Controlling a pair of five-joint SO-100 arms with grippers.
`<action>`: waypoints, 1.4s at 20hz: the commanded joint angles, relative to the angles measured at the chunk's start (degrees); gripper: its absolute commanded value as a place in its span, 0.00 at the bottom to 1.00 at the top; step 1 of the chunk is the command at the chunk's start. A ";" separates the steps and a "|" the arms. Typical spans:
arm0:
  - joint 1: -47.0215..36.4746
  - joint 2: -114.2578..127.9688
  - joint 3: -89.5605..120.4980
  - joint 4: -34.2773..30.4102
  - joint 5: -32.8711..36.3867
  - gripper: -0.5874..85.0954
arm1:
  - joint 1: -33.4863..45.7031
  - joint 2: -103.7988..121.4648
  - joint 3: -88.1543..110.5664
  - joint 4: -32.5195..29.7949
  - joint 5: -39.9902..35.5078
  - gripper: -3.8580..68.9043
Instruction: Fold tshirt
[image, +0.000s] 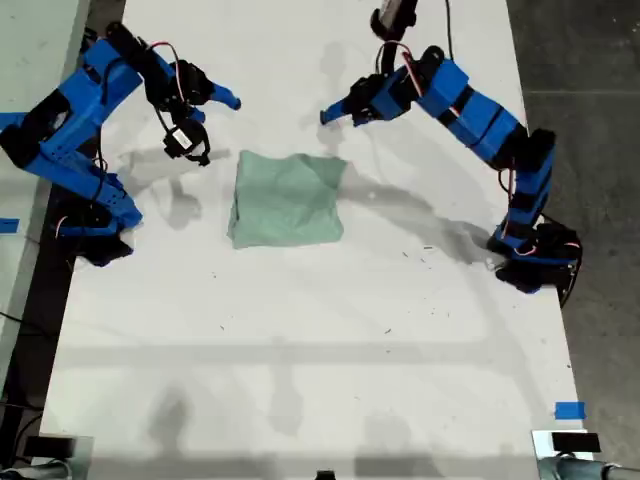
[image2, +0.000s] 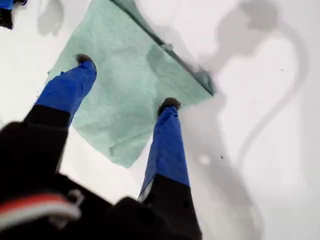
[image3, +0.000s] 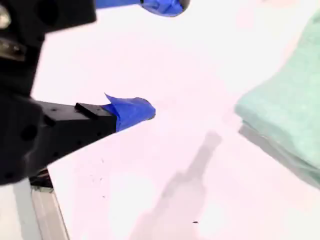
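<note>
Item: pale mint-green soft cloth tshirt (image: 286, 199), lying as a folded, roughly square bundle on the white table (image: 300, 350).

My first gripper (image2: 126, 84) is hovering above the tshirt, jaws spread, holding nothing (apparently clear of the cloth).

My second gripper (image3: 160, 55) is hanging beside the tshirt, spread and empty.

Blue tape (image: 569, 410) is sitting well apart from the tshirt, obstructing nothing.

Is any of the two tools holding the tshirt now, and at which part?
Nothing is held. My first tool is open above the folded tshirt; my second tool is open beside it, over bare table.
</note>
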 joint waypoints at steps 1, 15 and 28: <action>-5.71 8.09 3.96 -2.46 2.90 0.35 | 5.27 10.46 4.39 4.66 -2.46 0.43; 17.40 54.14 59.77 -32.34 -12.74 0.12 | -6.15 88.42 93.78 -3.96 14.33 0.33; 35.60 98.35 84.38 -24.08 -29.71 0.22 | -29.88 127.88 129.11 -3.60 43.24 0.13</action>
